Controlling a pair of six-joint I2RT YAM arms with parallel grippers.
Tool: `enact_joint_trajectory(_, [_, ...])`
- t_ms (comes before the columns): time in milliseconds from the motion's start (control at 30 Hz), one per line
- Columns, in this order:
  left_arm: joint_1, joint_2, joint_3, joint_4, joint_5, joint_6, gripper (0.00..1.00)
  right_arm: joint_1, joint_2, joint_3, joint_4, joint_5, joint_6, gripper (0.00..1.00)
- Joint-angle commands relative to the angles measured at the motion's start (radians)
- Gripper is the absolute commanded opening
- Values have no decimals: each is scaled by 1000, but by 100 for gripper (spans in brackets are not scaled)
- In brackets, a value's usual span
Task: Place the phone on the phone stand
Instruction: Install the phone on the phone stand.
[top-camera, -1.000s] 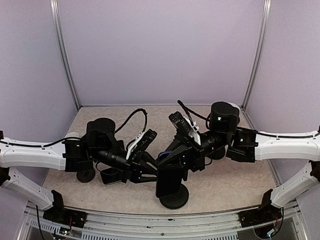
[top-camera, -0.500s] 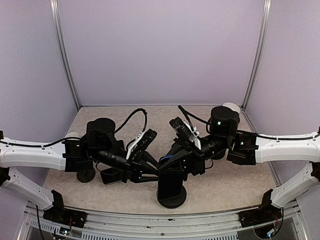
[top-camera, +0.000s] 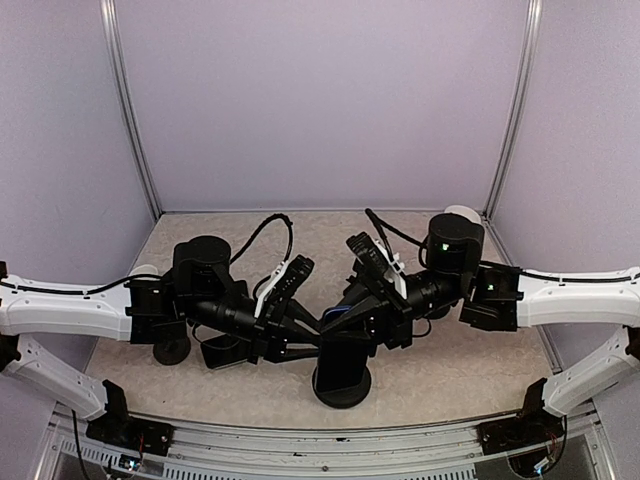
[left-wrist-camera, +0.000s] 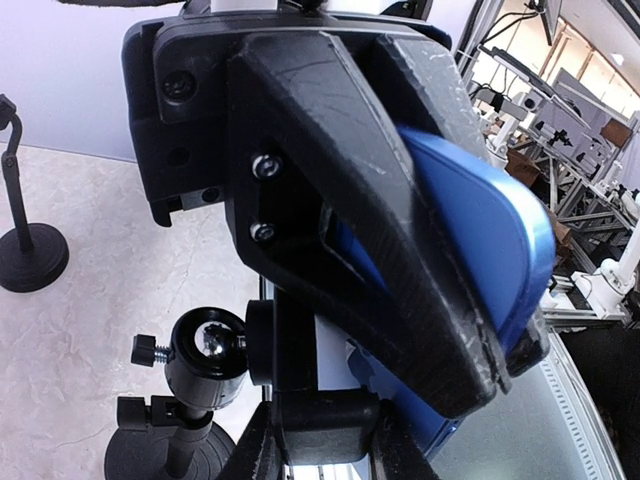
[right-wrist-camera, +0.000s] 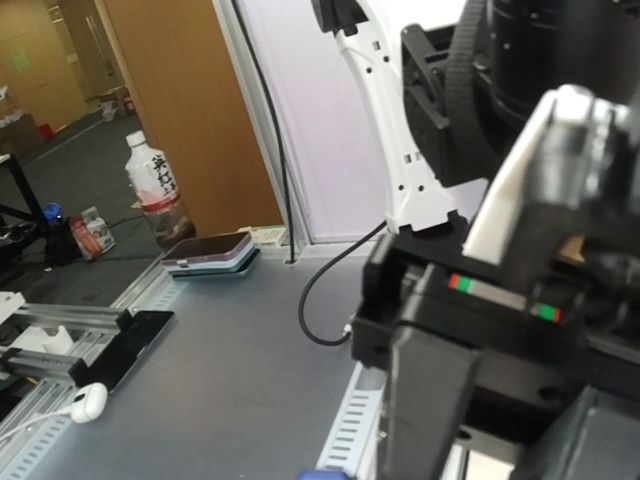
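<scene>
The blue phone (top-camera: 335, 313) is held edge-on in my right gripper (top-camera: 345, 308), which is shut on it just above the black phone stand (top-camera: 341, 372). In the left wrist view the phone (left-wrist-camera: 480, 230) fills the right side, clamped between the right gripper's black fingers (left-wrist-camera: 380, 200). My left gripper (left-wrist-camera: 330, 440) is shut on the stand's black holder block, beside its ball joint (left-wrist-camera: 205, 350). From above, the left gripper (top-camera: 305, 345) reaches in from the left onto the stand's upper part. The right wrist view shows only a blue tip of the phone (right-wrist-camera: 325, 474).
A second small black stand with a round base (left-wrist-camera: 25, 250) is on the table behind the left arm, its base (top-camera: 172, 350) under that arm from above. Purple walls close in the back and sides. The table's near edge rail (top-camera: 330, 435) runs just in front of the stand.
The right arm has barely moved with the phone. The stand's base has shifted slightly left and away from the near edge. The left arm has barely moved.
</scene>
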Motion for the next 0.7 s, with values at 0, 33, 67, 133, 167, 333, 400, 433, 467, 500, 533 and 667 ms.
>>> enact_joint_trajectory(0, [-8, -72, 31, 65, 71, 30, 0, -68, -71, -40, -85, 52, 1, 0])
enact_joint_trajectory(33, [-8, -73, 32, 63, 70, 30, 0, -71, -74, -45, -87, 52, 2, 0])
enact_joint_trajectory(67, [-8, -75, 32, 63, 64, 29, 0, -74, -76, -49, -90, 52, 2, 0])
enact_joint_trajectory(133, [-8, -80, 32, 59, 53, 30, 0, -78, -80, -55, -97, 51, 3, 0])
enact_joint_trajectory(167, [-8, -81, 32, 58, 50, 31, 0, -81, -82, -56, -103, 52, 2, 0])
enact_joint_trajectory(333, [-8, -98, 30, 51, 45, 33, 0, -93, -89, -73, -115, 57, 5, 0])
enact_joint_trajectory(400, [-8, -102, 30, 47, 44, 32, 0, -96, -91, -80, -117, 55, 8, 0])
enact_joint_trajectory(433, [-7, -104, 30, 47, 43, 32, 0, -99, -91, -83, -119, 55, 8, 0])
enact_joint_trajectory(467, [-8, -105, 30, 45, 43, 32, 0, -99, -91, -85, -123, 55, 9, 0])
enact_joint_trajectory(500, [-8, -108, 30, 44, 40, 32, 0, -102, -91, -87, -126, 55, 8, 0])
enact_joint_trajectory(533, [-8, -113, 29, 42, 38, 32, 0, -101, -93, -90, -127, 55, 8, 0])
enact_joint_trajectory(667, [-7, -128, 25, 36, 29, 34, 0, -110, -100, -104, -135, 55, 10, 0])
